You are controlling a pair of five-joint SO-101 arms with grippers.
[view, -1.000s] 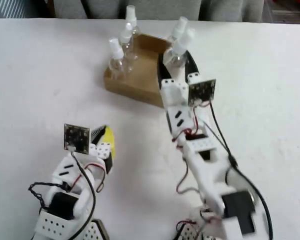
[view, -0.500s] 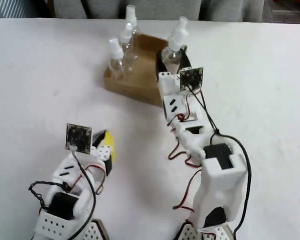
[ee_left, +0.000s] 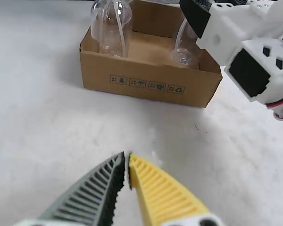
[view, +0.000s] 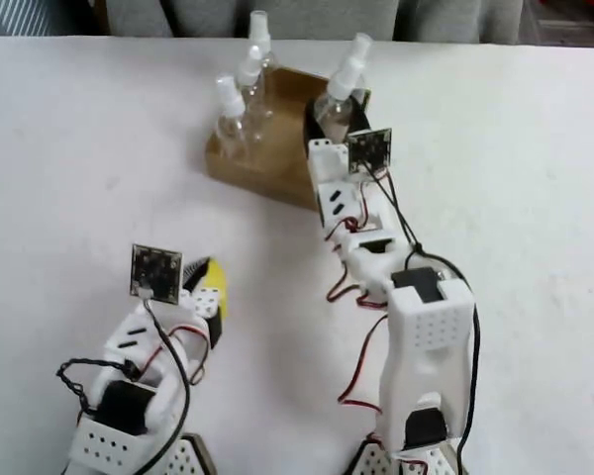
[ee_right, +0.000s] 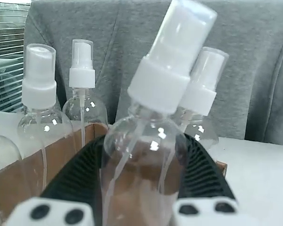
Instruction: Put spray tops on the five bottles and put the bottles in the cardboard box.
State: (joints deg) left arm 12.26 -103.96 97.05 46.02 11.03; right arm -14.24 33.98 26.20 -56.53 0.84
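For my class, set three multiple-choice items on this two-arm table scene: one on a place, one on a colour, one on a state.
1. Where is the right hand?
A. At the brown cardboard box
B. Raised high, far from the box
C. Folded back by its own base

2. What colours are the two ridged fingers of the left hand?
A. Red and blue
B. Grey and yellow
C. Both white

3. What is the left hand's state?
A. Wide open
B. Shut on an object
C. Shut, holding nothing

Answers:
1 A: the high view shows the right hand at the box, gripping a clear plastic bottle with a white spray top.
2 B: the left wrist view shows one grey finger and one yellow.
3 C: the fingertips meet with nothing between them.
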